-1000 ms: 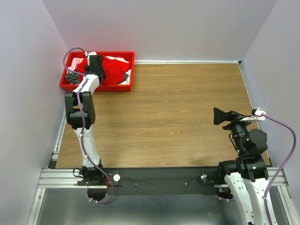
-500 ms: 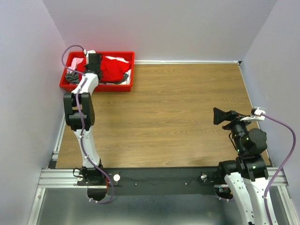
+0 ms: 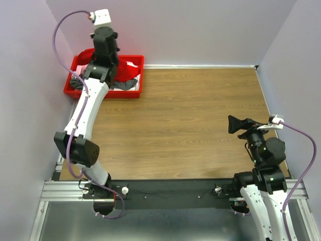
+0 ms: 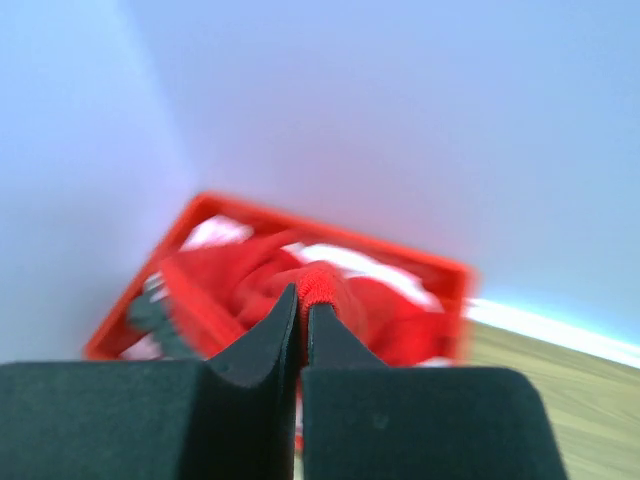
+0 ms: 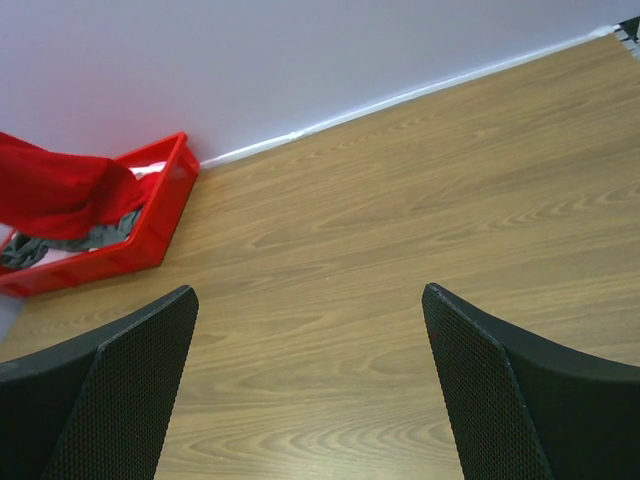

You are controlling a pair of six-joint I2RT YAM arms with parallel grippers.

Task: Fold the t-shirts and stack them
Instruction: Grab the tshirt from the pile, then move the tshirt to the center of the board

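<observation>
Now that the left gripper point(image 4: 300, 292) has lifted high, pinching the red shirt point(image 4: 385, 315), the cloth hangs partly out of the tray point(image 5: 150, 228), ready for spreading; the right gripper point(image 5: 310, 295) waits open.

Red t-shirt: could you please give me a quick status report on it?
Left gripper shut on bright red cloth t-shirt, held above red plastic tray. Right gripper open over wooden table. No obstruction seen.
</observation>
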